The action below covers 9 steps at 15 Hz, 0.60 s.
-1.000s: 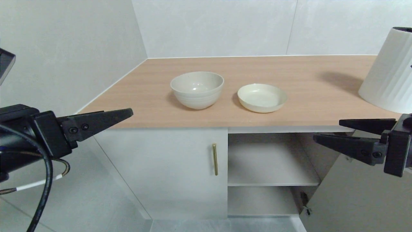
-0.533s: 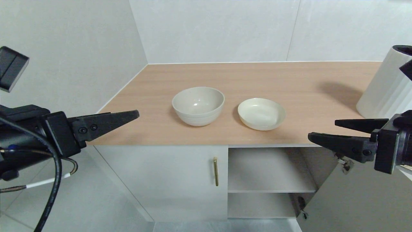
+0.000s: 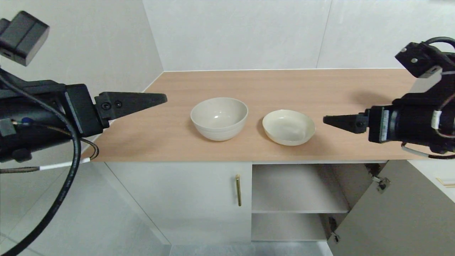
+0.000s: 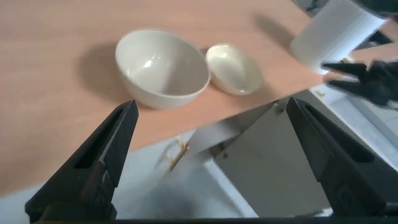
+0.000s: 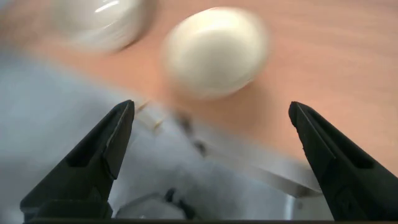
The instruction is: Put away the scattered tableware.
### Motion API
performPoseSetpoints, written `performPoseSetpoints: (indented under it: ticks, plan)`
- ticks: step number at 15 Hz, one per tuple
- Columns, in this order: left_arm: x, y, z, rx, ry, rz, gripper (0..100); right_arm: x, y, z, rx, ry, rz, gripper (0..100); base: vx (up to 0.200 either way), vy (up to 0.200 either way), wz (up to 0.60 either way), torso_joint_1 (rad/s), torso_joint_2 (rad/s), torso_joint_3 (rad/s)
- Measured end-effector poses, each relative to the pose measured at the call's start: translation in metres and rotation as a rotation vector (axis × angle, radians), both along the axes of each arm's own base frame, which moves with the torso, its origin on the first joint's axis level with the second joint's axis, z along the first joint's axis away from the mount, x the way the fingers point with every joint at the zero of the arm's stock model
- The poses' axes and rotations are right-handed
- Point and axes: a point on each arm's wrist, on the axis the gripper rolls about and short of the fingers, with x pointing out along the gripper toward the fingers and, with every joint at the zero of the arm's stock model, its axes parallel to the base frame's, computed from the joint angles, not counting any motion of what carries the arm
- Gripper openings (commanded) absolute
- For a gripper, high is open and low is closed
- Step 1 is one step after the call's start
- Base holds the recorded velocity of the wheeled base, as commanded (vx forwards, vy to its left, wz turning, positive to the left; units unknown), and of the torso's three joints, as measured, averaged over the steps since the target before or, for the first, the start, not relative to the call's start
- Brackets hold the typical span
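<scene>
Two pieces of tableware stand on the wooden counter (image 3: pixel 284 83), both upright and near its front edge: one deep bowl (image 3: pixel 219 118) and one shallow dish (image 3: pixel 288 127). They sit side by side with a narrow gap between them, not touching. The bowl lies on the side toward the wall-end corner. The dish is directly above the open half of the cabinet below.

Two grippers flank the pair, both at about counter height. The left gripper (image 3: pixel 156 99) hangs just over the counter's front corner by the side wall, tips pointing at the bowl and well apart from it. Its two fingers (image 4: pixel 106 155) are spread wide in the left wrist view, holding nothing. The right gripper (image 3: pixel 332 121) hangs over the counter on the dish's other side, its tip near the dish's rim without contact. In the right wrist view its two fingers (image 5: pixel 99 155) are likewise spread wide and empty.

One white ribbed vessel (image 4: pixel 336 31) stands farther along the counter, beyond the dish.

Below the counter, one door (image 3: pixel 185 199) with one brass handle (image 3: pixel 237 190) is closed. A second door (image 3: pixel 391 213) is swung open, exposing two shelves: an upper (image 3: pixel 298 193) and a lower (image 3: pixel 288 227).
</scene>
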Motion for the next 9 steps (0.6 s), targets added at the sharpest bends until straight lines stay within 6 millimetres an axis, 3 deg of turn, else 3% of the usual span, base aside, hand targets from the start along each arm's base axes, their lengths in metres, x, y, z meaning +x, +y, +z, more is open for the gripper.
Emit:
performPoseSetpoints:
  ticks: [4, 9]
  plan:
    - [0.017, -0.005, 0.012, 0.05, 0.159, 0.092, 100, 0.041, 0.013, -0.001, 0.077, 0.065, -0.162, 100, 0.0, 0.0, 0.0, 0.0, 0.0, 0.0]
    - [0.071, -0.039, -0.007, -0.007, 0.207, 0.306, 100, 0.064, 0.027, -0.022, 0.076, 0.108, -0.222, 100, 0.0, 0.0, 0.0, 0.0, 0.0, 0.0]
